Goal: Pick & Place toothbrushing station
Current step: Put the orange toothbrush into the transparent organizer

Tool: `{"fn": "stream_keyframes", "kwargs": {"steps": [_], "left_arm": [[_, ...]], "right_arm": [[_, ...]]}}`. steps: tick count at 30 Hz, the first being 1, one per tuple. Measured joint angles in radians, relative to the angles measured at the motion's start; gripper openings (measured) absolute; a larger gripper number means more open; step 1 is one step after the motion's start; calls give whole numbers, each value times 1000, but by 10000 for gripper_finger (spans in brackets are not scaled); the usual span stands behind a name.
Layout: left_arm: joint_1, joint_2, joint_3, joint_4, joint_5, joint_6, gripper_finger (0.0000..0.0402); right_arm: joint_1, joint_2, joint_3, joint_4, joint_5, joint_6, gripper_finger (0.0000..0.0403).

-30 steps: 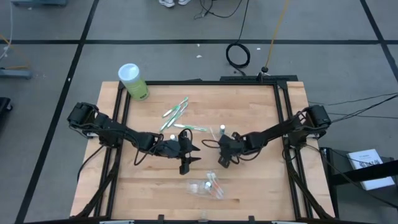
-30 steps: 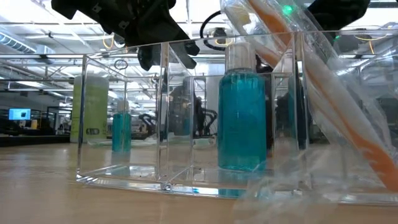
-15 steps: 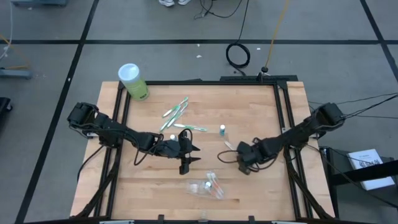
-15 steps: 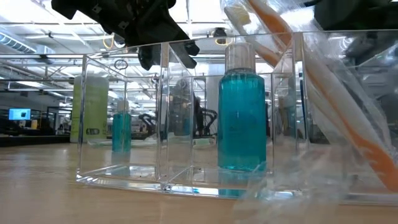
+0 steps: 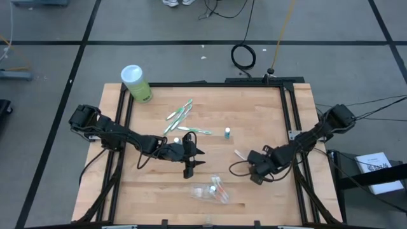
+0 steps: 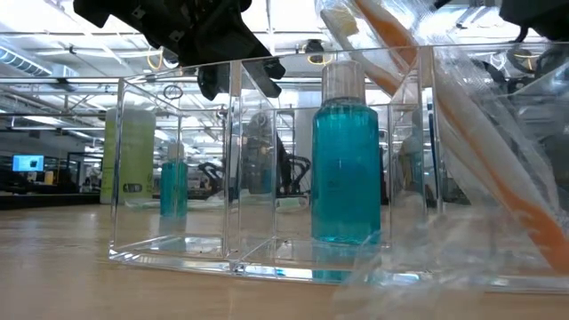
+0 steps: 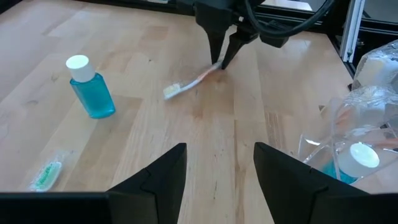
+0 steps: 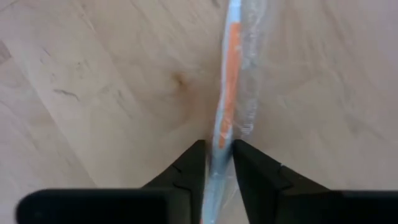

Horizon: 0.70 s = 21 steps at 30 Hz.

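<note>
Crinkly-wrapped slim orange-white toothbrush pinched by right tool, grainy wooden table

Green white-capped canister at wooden table's far-left corner.

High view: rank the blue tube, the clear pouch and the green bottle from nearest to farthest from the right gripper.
From the right gripper:
1. blue tube, mid-table, toward the far edge.
2. clear pouch, near edge; close to the tube's distance, slightly farther.
3. green bottle, far-left corner.

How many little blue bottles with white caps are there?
3: two small blue white-capped bottles stand on the wooden table; another sits inside the clear crinkly plastic pouch. More may be hidden.
</note>
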Motion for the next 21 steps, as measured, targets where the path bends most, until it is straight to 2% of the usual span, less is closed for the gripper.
{"fn": "stream_keyframes", "kwargs": {"steps": [8, 16, 19, 21], "left_arm": [[0, 0, 0, 0, 0, -2, 195], [0, 0, 0, 0, 0, -3, 196], [0, 0, 0, 0, 0, -3, 196], [0, 0, 0, 0, 0, -3, 196]], "right_arm": [[10, -2, -74, 53, 10, 21, 162], [7, -19, -117, 91, 4, 56, 169], [9, -66, -117, 95, -8, 58, 169], [8, -113, -119, 90, -52, 57, 169]]}}
